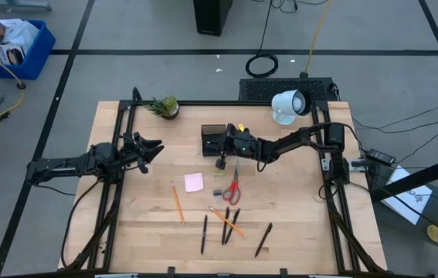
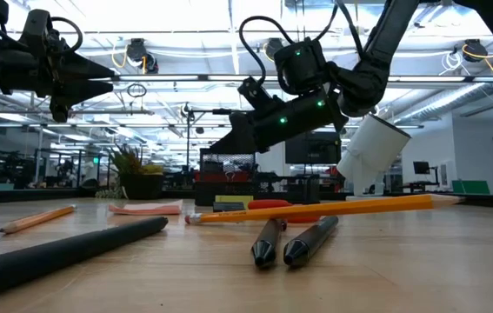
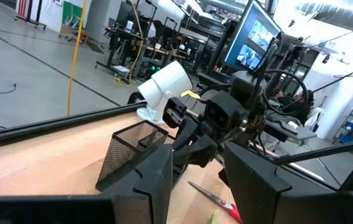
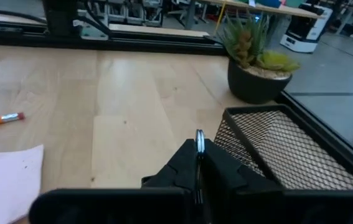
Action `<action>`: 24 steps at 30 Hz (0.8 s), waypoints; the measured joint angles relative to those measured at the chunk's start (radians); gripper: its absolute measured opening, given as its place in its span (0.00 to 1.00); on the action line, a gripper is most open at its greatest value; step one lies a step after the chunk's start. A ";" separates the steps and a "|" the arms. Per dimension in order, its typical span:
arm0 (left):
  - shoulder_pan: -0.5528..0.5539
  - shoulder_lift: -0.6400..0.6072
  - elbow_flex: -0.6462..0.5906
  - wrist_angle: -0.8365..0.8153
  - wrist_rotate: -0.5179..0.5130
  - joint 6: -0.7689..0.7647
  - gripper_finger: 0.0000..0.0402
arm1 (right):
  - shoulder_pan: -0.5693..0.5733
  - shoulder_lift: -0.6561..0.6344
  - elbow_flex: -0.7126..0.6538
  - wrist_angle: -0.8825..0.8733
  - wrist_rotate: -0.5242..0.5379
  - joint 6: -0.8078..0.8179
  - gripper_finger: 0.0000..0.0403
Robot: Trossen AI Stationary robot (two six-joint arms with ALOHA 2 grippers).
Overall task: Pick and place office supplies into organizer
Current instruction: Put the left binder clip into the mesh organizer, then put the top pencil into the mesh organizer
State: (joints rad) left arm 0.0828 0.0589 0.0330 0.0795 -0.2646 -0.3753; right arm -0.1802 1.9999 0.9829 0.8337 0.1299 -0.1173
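The black mesh organizer (image 1: 217, 139) stands near the table's far edge, and its mesh wall also shows in the right wrist view (image 4: 288, 149). My right gripper (image 4: 199, 152) hovers just off the organizer's near side (image 1: 221, 160), shut on a small piece with a thin silver wire loop. My left gripper (image 1: 154, 149) is open and waits in the air to the left (image 3: 195, 180). Lying flat on the table are a pink sticky-note pad (image 1: 194, 182), red-handled scissors (image 1: 234, 188), orange pencils (image 1: 178, 203), black pens (image 1: 204, 234) and tiny pieces (image 1: 218, 193). My right gripper pinches a small piece between its two fingertips. Only its silver wire loop (image 4: 199, 135) sticks out past the tips; the fingers hide the rest. In the low view the gripper (image 2: 224, 142) is well above the table, so the piece is lifted clear.
A potted green plant (image 1: 164, 106) stands left of the organizer at the far edge. A white round lamp (image 1: 288, 106) stands to its right. A second pencil (image 1: 226, 220) and more pens (image 1: 263, 239) lie toward the near edge. Bare wood lies below my left arm.
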 joint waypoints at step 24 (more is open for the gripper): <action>0.000 0.000 0.000 -0.005 0.000 0.007 0.37 | 0.027 -0.010 0.001 0.009 -0.003 -0.004 0.33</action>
State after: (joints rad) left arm 0.0826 0.0589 0.0330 0.0741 -0.2646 -0.3687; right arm -0.1537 1.9898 0.9840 0.8423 0.1268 -0.1211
